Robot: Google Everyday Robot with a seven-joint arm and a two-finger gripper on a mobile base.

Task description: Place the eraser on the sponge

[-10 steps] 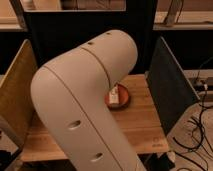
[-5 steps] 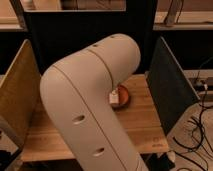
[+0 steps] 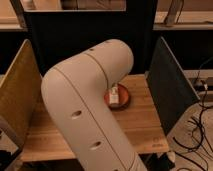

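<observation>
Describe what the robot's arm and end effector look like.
The arm is a thick, smooth, off-white shell of rounded tube segments, with a thin seam and small dark oval holes. No cables show on it. The end effector, pale, peeks out behind it over the reddish-brown dish.

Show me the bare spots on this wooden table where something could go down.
Bare wood lies between the reddish-brown dish and the dark right panel, running to the front edge of the table. A narrower strip lies between the arm and the tan left panel. The middle is crowded: the claw hangs at the dish, and the arm hides the rest.
</observation>
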